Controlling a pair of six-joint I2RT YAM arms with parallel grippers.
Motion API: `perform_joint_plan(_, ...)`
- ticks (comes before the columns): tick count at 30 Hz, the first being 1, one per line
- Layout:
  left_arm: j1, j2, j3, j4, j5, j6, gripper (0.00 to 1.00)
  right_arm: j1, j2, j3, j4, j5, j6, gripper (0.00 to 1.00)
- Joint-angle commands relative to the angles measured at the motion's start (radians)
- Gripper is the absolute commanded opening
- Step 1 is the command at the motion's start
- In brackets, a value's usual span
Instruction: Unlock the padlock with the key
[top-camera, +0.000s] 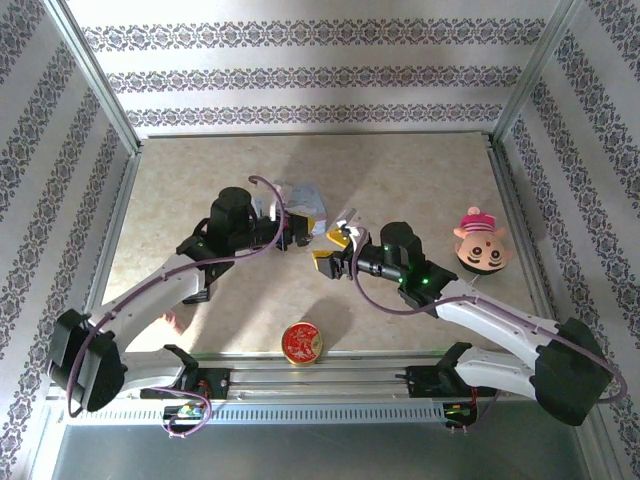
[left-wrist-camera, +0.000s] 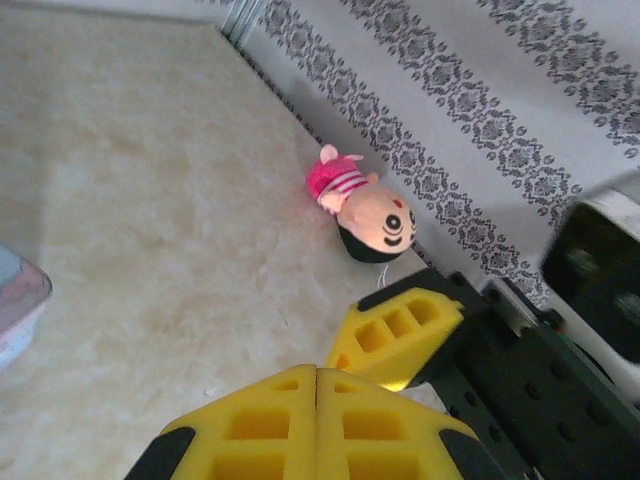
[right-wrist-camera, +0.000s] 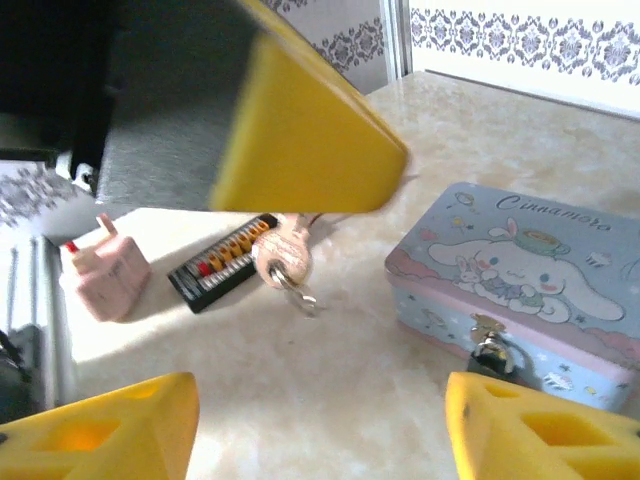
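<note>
Your left pincer (left-wrist-camera: 317, 380) is clenched on the key (right-wrist-camera: 288, 270), which pokes out just under it, near the blue box (right-wrist-camera: 520, 270). The padlock (right-wrist-camera: 492, 352) hangs on the box's front. Your right pincer (right-wrist-camera: 320, 395) is released, high over the tabletop (top-camera: 420, 170).

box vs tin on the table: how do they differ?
Shape: the box is rectangular, the tin round.
Colour: the box is pastel blue with a cartoon on its lid, the tin red and gold.
Fittings: the box has a padlock hung at its front; the tin has none that I can see.
Place: the tin lies at the near edge between the arm bases, the box farther back.
Both rest on the table.
</note>
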Motion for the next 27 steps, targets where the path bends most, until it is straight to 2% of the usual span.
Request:
perform_joint_plan(1,0.008,-0.047,-0.027,0.081,0.005,0.118,0.0,-0.037,-0.031,-0.026,0.116,-0.101,0.174,0.68)
perform_joint_plan(6,0.007,-0.071,-0.056,0.167,0.12,0.138,0.0,-0.052,-0.028,-0.032,0.253,-0.242,0.339,0.7)
perform_joint_plan(10,0.009,-0.071,-0.087,0.303,0.209,0.077,0.0,-0.053,-0.018,-0.018,0.328,-0.324,0.398,0.7)
perform_joint_plan(15,0.011,-0.058,-0.115,0.514,0.277,-0.069,0.0,-0.052,-0.007,-0.027,0.399,-0.314,0.414,0.6)
perform_joint_plan(19,0.01,-0.052,-0.114,0.546,0.293,-0.106,0.0,-0.053,0.01,-0.044,0.462,-0.284,0.432,0.53)
perform_joint_plan(27,0.01,-0.053,-0.115,0.536,0.282,-0.108,0.0,-0.044,0.049,-0.04,0.544,-0.314,0.452,0.4)
